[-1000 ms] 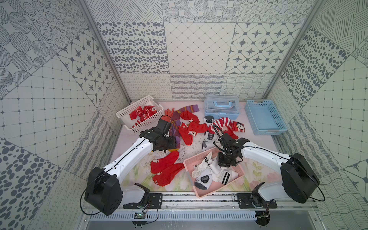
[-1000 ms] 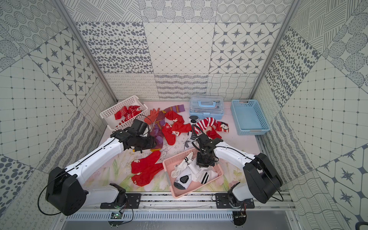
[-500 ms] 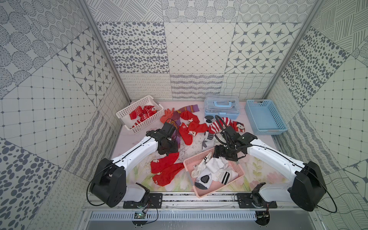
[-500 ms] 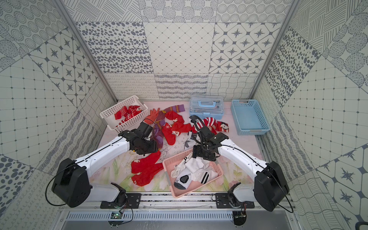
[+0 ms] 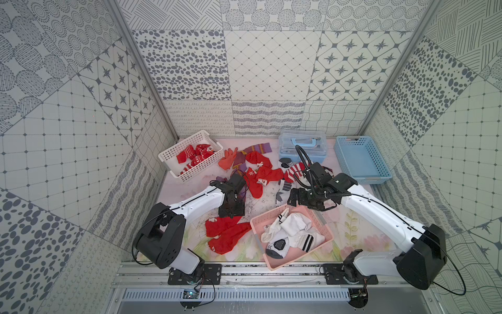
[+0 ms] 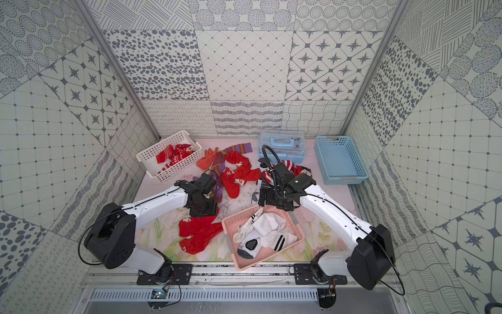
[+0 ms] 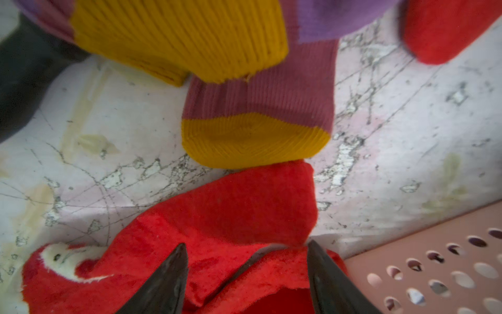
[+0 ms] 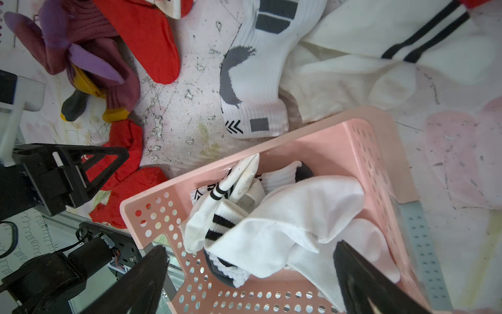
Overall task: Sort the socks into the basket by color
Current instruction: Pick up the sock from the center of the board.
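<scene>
The white basket [image 5: 190,160] holds some red socks; left gripper [image 7: 245,274], fingers apart and empty, hovers over loose red socks [image 5: 225,233]; right gripper [image 8: 250,274], spread wide, hangs above white socks [image 8: 285,225] in the pink basket [image 5: 258,220] (blue basket [image 5: 362,160] empty); purple socks [image 7: 258,95] unsorted.

Soft white fabric socks with black-grey marks [image 5: 292,233] fill the pink perforated plastic basket [image 5: 327,239]; red socks [image 5: 226,233] and purple yellow-toed socks [image 7: 255,119] lie loose on the worktop [image 5: 361,233].

Scuffed pink table [image 5: 361,231] carries baskets [image 5: 292,236], socks [image 5: 225,233].
</scene>
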You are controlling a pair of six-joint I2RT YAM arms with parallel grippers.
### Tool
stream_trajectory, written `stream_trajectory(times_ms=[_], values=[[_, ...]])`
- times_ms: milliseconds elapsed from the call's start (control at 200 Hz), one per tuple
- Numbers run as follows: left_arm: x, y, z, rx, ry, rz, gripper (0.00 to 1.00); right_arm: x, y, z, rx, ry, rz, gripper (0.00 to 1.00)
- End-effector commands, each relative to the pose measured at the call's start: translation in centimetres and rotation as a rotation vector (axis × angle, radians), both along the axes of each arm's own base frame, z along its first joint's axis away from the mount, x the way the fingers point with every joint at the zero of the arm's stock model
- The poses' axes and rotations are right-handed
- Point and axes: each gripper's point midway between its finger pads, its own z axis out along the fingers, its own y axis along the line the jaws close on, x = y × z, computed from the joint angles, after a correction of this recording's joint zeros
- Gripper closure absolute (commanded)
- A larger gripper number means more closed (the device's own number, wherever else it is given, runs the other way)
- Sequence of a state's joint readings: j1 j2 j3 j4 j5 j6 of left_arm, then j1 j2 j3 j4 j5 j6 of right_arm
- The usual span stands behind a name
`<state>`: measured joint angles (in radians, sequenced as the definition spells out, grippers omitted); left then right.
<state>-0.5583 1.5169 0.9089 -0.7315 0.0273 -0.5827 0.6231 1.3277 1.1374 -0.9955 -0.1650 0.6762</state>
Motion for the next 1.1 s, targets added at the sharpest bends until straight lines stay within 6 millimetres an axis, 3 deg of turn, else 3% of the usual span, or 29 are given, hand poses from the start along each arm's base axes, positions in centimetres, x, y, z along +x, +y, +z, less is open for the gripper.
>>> stream_trajectory(times_ms=[0, 245, 430, 770, 1095], values=[[-0.1, 0.4, -1.6, 0.044, 0.01, 0.011, 0.3, 0.4, 0.5, 1.2, 0.021, -0.034, 0.012, 0.02], [-0.3, 0.7, -4.3, 0.092, 0.042, -0.009, 0.35, 0.5, 0.8, 1.5, 0.039, -0.043, 0.014, 0.02], [-0.4, 0.9, -4.3, 0.1, 0.032, -0.006, 0.62, 0.7, 1.0, 1.8, 0.046, -0.048, 0.021, 0.02], [-0.1, 1.1, -0.5, 0.079, -0.045, -0.005, 1.0, 1.1, 1.8, 2.1, 0.054, -0.045, 0.047, 0.02], [0.3, 0.4, 4.8, 0.011, -0.126, -0.055, 1.0, 1.7, 3.1, 2.3, 0.065, -0.042, 0.081, 0.02]])
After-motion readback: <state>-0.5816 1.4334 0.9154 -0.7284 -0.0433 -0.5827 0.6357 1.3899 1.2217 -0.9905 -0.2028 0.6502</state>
